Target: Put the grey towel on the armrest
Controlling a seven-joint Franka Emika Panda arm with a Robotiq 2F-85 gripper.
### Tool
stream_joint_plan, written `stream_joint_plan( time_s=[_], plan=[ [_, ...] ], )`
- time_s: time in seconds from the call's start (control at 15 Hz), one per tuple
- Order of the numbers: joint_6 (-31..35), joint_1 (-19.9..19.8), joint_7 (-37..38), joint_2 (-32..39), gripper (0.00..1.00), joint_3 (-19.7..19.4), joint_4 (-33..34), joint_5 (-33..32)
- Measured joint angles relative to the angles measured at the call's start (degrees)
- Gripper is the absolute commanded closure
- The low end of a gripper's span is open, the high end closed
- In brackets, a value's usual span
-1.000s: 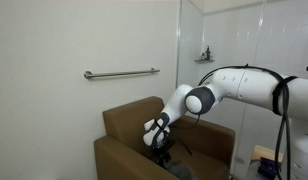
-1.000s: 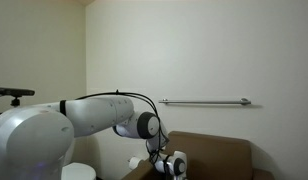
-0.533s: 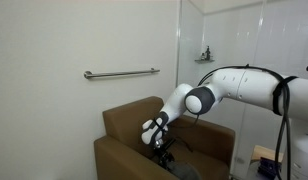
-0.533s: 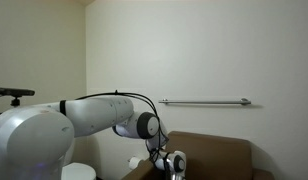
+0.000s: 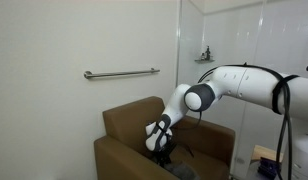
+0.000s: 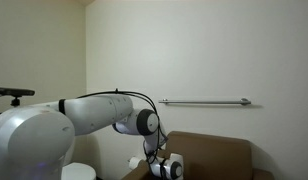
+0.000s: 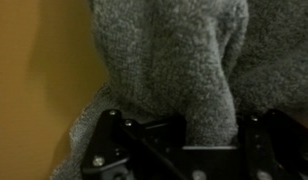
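Note:
The grey towel (image 7: 164,60) fills most of the wrist view, bunched up on the brown armchair seat (image 7: 34,80). My gripper (image 7: 212,135) comes in from the bottom of that view, and a raised fold of towel stands between its fingers, which press on it from both sides. In both exterior views the gripper (image 5: 160,142) (image 6: 166,167) is low over the seat of the armchair (image 5: 124,122). The near armrest (image 5: 112,152) lies just beside it. The towel itself is hard to make out in the exterior views.
A metal grab bar (image 5: 121,73) runs along the white wall above the chair, and it also shows in an exterior view (image 6: 204,101). The chair back (image 6: 219,148) rises behind the gripper. A glass partition (image 5: 229,40) stands behind the arm.
The gripper has shifted slightly down and toward the seat's middle over the last second. The arm otherwise holds nearly the same pose.

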Motion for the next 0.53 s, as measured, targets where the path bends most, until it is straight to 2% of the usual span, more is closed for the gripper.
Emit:
stream_joint_plan(
  time_s=[0.53],
  plan=[
    [22.4, -0.2, 0.0, -8.5, 0.97, 0.1, -19.3, 0.0]
  ],
)
